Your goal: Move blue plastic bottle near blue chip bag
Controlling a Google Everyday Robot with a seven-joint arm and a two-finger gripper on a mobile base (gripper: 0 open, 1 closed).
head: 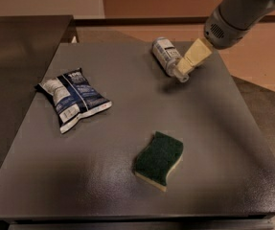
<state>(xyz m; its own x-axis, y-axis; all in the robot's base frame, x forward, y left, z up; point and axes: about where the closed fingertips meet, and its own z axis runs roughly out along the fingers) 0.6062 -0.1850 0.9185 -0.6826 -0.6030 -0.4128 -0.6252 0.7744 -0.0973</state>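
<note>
Gripper (185,69) apparently above blue plastic bottle (164,53)

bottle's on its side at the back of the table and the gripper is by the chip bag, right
No. The camera view shows the gripper by the cap end of the blue plastic bottle, not the blue chip bag, which lies apart at left. Rest holds.

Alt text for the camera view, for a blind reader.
The gripper hangs at the cap end of the blue plastic bottle lying far on the grey table; the blue chip bag lies at left, a green sponge in front.
</note>
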